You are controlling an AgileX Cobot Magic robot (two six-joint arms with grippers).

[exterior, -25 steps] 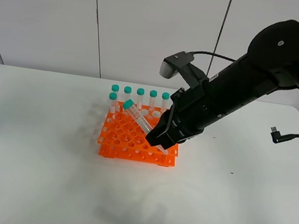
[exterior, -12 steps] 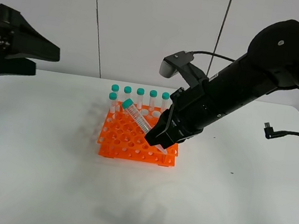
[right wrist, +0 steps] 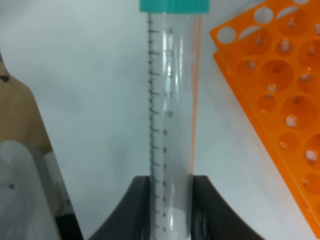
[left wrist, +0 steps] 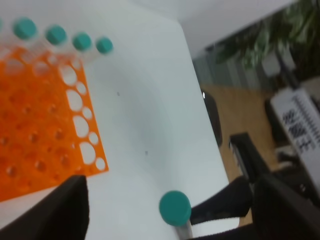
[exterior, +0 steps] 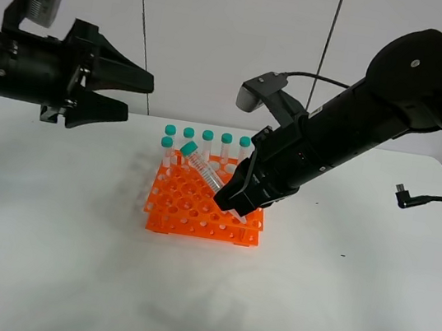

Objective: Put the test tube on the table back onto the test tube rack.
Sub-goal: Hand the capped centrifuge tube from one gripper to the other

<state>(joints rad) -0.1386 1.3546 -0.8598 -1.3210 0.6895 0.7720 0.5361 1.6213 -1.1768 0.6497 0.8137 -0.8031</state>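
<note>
My right gripper (exterior: 236, 204) is shut on the lower end of a clear test tube (exterior: 203, 171). It holds the tube tilted, teal cap up and to the left, above the orange test tube rack (exterior: 164, 222) on the white table (exterior: 57, 258). In the right wrist view the tube (right wrist: 170, 115) sits between the two dark fingers (right wrist: 141, 205), with the rack (right wrist: 280, 100) beside it. My left gripper (exterior: 131, 95) is open and empty, in the air to the left of the rack. The left wrist view shows the rack (left wrist: 40, 140) and the held tube's cap (left wrist: 175, 207).
Several teal-capped tubes (exterior: 208, 136) stand upright in the rack's back row, with one more (exterior: 167, 142) at the left side. They also show in the left wrist view (left wrist: 55, 35). A black cable end (exterior: 406, 194) lies on the table at the far right.
My left arm has come into view from the left and moved right towards the rack, jaws open. My right gripper has held the tube almost still. The cable end shifted a little.
</note>
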